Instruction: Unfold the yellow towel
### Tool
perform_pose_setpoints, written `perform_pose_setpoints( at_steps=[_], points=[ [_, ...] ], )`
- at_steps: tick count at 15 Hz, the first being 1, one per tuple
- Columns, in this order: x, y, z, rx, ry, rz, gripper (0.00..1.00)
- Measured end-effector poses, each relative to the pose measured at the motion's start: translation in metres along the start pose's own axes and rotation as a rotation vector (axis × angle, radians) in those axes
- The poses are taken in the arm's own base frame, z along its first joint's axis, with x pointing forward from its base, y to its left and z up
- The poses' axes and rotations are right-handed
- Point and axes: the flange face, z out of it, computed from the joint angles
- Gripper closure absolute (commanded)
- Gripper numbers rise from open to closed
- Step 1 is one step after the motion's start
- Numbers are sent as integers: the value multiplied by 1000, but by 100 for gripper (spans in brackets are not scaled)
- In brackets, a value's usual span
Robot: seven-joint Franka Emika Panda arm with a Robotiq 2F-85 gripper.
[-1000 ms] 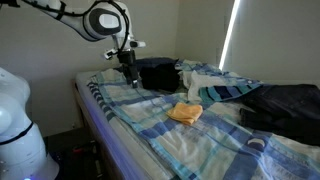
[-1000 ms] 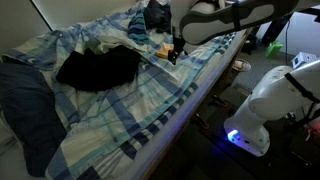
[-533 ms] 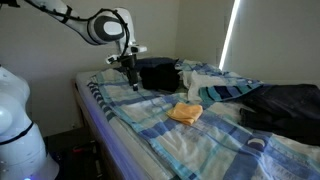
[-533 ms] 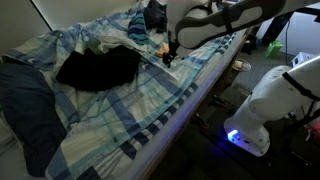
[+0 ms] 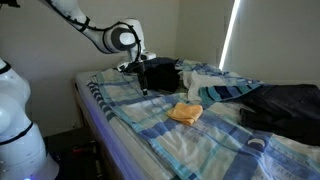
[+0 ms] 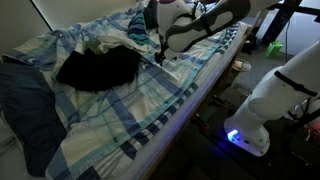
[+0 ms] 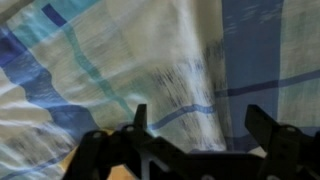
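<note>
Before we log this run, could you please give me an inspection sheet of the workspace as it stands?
Surface: rumpled blue-white plaid bedsheet covering the whole work area.
Job's things: small yellow-orange cloth towel, lying folded as a wad on the sheet, not yet unfolded.
Clutter: dark clothing spread on the sheet; dark blue pillow near the sheet's edge.
Grippers: Robotiq gripper open and empty, over bare sheet, apart from the towel.
Cables: black cables along the robot arm; wires on the floor beside the bed.
Surroundings: bright window strip; white robot base beside the bed.
</note>
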Motion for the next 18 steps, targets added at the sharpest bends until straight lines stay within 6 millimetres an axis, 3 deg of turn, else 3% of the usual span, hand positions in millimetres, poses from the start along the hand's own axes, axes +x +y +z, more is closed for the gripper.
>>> perform_pose_setpoints(
  at_steps=[5,10,18],
  points=[
    [46,5,-5,-73,88,61,0],
    [81,13,11,-153,126,115,0],
    [87,14,19,-161,112,118,0]
  ],
)
